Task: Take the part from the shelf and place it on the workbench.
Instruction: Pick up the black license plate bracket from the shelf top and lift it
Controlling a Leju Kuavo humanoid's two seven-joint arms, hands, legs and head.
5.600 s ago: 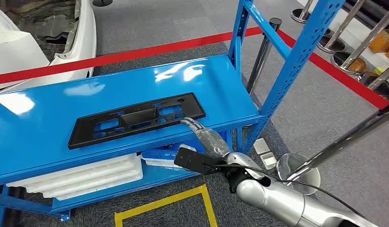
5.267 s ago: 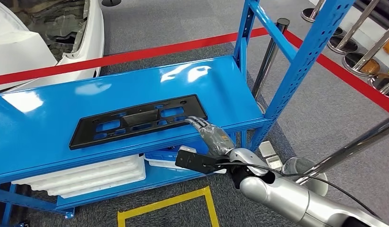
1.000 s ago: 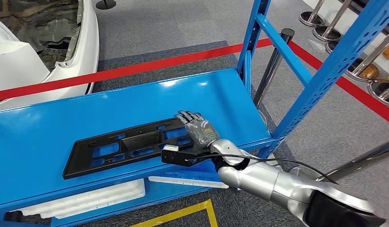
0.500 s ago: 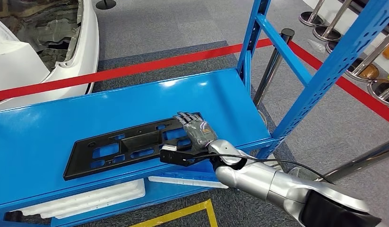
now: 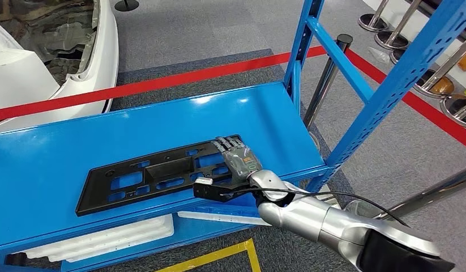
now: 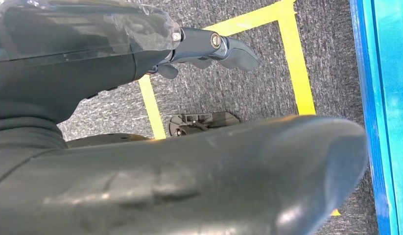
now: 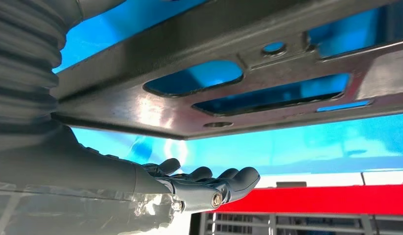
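Compared with half a second earlier, the right hand (image 5: 237, 160) had slid slightly nearer the shelf's front edge, and the part's right end had scarcely shifted. Over five seconds earlier the hand had only reached the front edge near that end; by now it lay flat over the end itself, fingers (image 5: 226, 145) stretched out on top. The hand was open and was not gripping the part.

The part (image 5: 146, 174) was a long, flat, black plastic frame, pierced with several rectangular and oval openings (image 7: 194, 83) through which the blue showed. It lay on the blue shelf (image 5: 162, 122), running along it near the front edge, its right end under the hand.

The left hand (image 6: 216, 46) hung over grey carpet beside yellow floor tape (image 6: 296, 58), fingers stretched out and holding nothing.

To the right of the part stood the shelf's blue uprights (image 5: 301, 54), one at the back and a nearer slanted one (image 5: 389, 93). White trays (image 5: 106, 241) sat on the lower level. A red barrier tape (image 5: 162, 82) ran behind the shelf, with a white car body (image 5: 43, 73) beyond it.
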